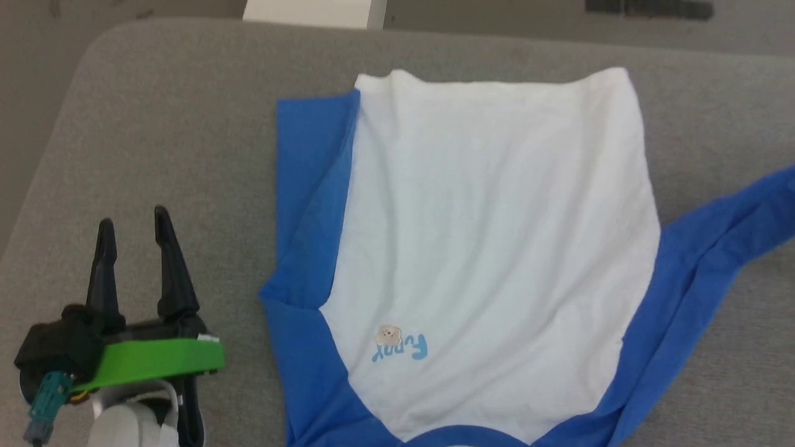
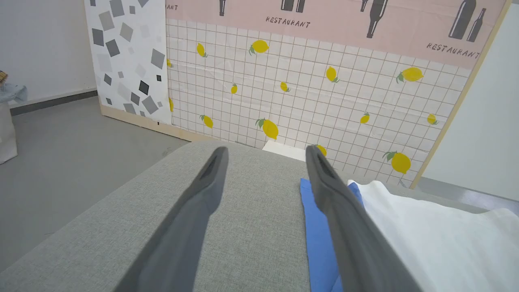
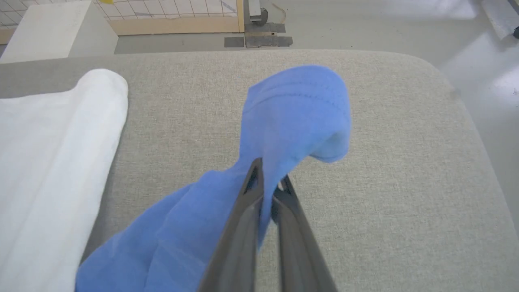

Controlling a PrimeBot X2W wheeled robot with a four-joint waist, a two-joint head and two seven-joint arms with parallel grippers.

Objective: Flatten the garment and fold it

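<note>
Fingers (image 3: 248, 194) of the right gripper (image 3: 269, 175) are pinched tight on the T-shirt's blue sleeve (image 3: 292, 109), holding it above the cloth.
The white-and-blue T-shirt (image 1: 497, 217) lies print-up on the grey padded table (image 1: 174, 124); the left gripper (image 1: 133, 218) hovers near its opposite edge, fingers spread wide, empty.

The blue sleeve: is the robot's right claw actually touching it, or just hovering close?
Touching. The right wrist view shows the right gripper shut on the garment's blue sleeve, with cloth pinched between its jaws.
</note>
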